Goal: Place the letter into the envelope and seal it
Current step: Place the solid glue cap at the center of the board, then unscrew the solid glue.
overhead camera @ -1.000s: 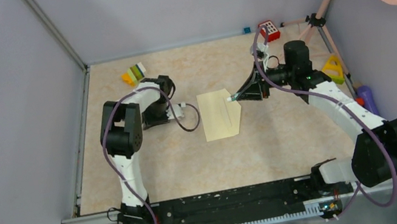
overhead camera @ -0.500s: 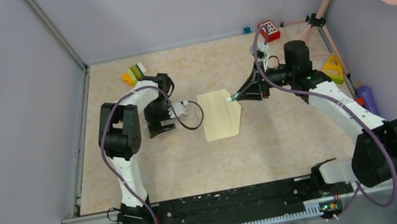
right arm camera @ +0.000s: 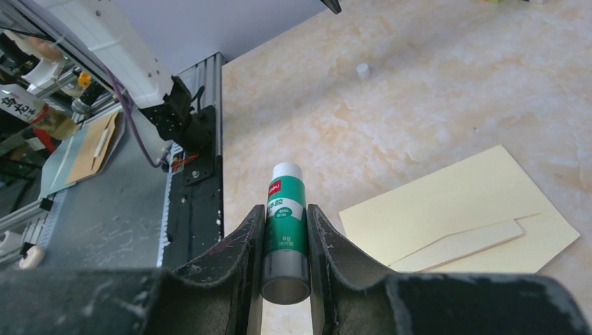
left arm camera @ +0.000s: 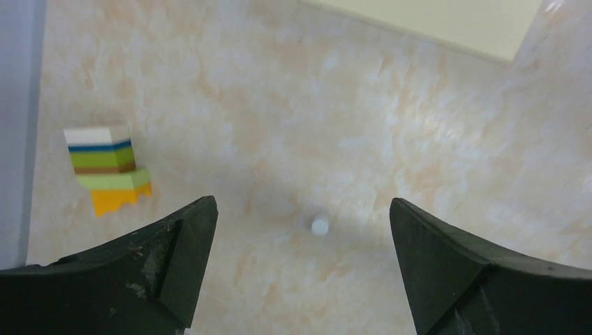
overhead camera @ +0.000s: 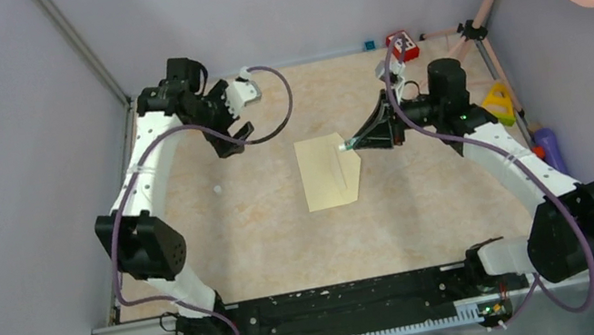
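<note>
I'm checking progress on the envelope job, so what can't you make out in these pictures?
Envelope: the top view cannot show what is inside; its own paper hides that.
Glue stick: in the right wrist view its own body hides whether its far end touches the envelope; too small to tell from above.
Small white piece: left wrist view, too small to identify.

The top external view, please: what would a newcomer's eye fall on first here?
The pale envelope lying flat mid-table draws the eye first. Next comes the green-and-white glue stick clamped in the right tool by the envelope's right edge. The left tool gapes wide over the far left, with a small white piece on the table beneath.
</note>
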Robot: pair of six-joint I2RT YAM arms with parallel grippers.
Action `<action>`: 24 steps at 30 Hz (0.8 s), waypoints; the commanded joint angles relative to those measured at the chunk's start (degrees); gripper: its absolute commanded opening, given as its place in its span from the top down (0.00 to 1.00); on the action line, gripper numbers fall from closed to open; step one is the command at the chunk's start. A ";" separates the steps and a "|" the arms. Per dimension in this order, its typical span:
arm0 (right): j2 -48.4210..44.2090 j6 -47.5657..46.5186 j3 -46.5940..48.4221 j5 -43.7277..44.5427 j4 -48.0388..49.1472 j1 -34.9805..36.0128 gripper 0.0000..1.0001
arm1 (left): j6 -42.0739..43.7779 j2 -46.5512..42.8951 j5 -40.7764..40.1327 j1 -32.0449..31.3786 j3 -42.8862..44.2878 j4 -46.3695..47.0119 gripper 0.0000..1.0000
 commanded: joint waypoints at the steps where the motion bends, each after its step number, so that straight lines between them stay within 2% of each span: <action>1: -1.58 4.45 -1.09 -5.17 7.82 -0.65 1.00 | -8.82 -5.40 21.48 -0.36 -3.22 7.87 0.01; 4: -1.51 8.13 -2.67 -6.98 12.28 -0.59 1.00 | -17.15 -7.91 30.79 -1.24 -6.39 14.93 0.02; 7: -1.43 10.60 -3.99 -7.43 15.61 -0.55 1.00 | -24.83 -9.35 36.37 -3.49 -9.20 21.60 0.02; 13: -0.28 11.76 -4.94 -7.24 17.58 0.56 1.00 | -39.57 -11.93 37.68 -11.24 -16.24 35.68 0.01; 19: 0.80 11.16 -5.30 -6.27 17.66 1.35 1.00 | -49.06 -11.32 38.95 -18.39 -19.14 42.55 0.01; 24: 0.85 10.25 -5.71 -6.02 17.40 1.95 1.00 | -53.02 -10.49 39.43 -20.65 -19.97 45.70 0.03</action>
